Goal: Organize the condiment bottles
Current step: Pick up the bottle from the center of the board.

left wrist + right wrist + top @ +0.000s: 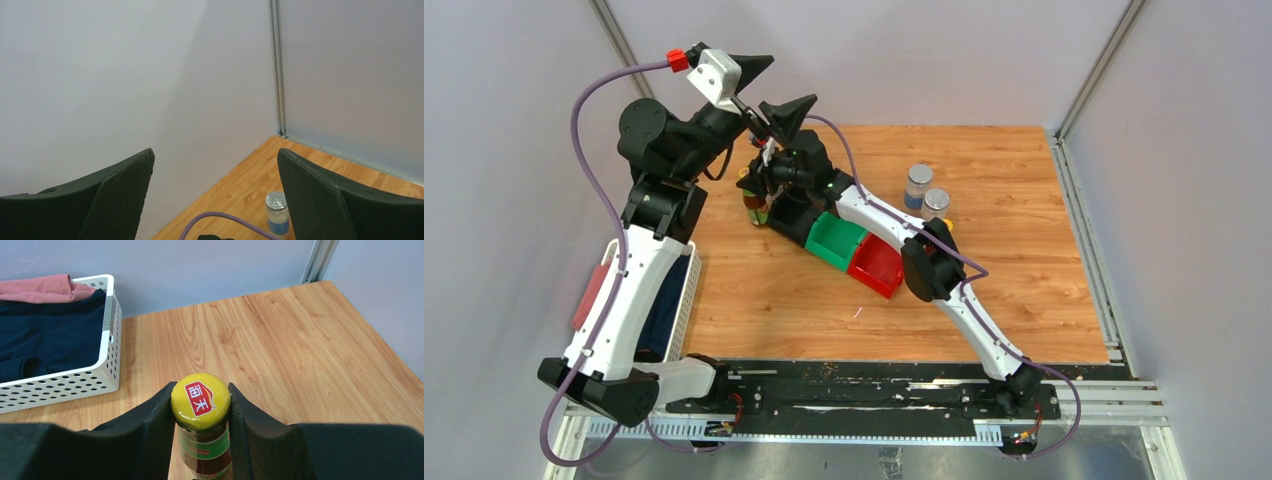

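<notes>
Condiment bottles show in two places. A dark brown bottle (203, 440) with a yellow cap stands upright at the far left of the table (984, 300), just beside the black bin (792, 206). The right gripper (200, 390) is clenched on it, one pad on each side of the cap. Whether its base rests on the wood cannot be told. A green bin (836, 240) and a red bin (876, 266) continue the row from the black one. A silver-lidded shaker (918, 183) and a second shaker (936, 203) stand upright just beside each other on the right, well apart from the bins. The left gripper (215, 152) hangs high in the air, released and holding nothing. A white basket (111, 335) of folded cloth sits at the left edge.
</notes>
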You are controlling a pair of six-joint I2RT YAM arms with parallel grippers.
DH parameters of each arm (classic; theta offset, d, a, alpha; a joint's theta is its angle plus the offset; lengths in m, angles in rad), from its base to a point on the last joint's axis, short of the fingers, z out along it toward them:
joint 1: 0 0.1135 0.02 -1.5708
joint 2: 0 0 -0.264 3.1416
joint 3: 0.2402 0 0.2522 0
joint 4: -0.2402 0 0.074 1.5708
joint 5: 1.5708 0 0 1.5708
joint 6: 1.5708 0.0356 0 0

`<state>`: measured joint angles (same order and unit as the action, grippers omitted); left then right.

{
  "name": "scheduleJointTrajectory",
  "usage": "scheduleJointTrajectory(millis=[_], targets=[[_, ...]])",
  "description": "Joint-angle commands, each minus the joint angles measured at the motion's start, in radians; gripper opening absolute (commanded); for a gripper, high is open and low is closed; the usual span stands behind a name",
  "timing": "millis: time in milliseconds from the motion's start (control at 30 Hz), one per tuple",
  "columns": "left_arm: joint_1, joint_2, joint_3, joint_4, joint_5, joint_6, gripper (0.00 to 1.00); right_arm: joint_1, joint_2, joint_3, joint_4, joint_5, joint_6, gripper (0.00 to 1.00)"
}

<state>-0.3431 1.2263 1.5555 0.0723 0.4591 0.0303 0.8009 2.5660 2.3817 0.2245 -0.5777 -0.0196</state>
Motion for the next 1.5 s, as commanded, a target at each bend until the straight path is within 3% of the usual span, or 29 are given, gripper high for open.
scheduleJointTrajectory(millis=[0,1467], targets=[[-0.01,-0.022,-0.012,-0.002,-0.01,0.016,1.0,0.012,-0.067,0.075,0.099,-0.028,0.006,0.0],[-0.045,-0.067,0.024,-0.068,-0.05,0.06,1.0,0.018,-0.148,0.134,0.112,-0.046,-0.033,0.0]])
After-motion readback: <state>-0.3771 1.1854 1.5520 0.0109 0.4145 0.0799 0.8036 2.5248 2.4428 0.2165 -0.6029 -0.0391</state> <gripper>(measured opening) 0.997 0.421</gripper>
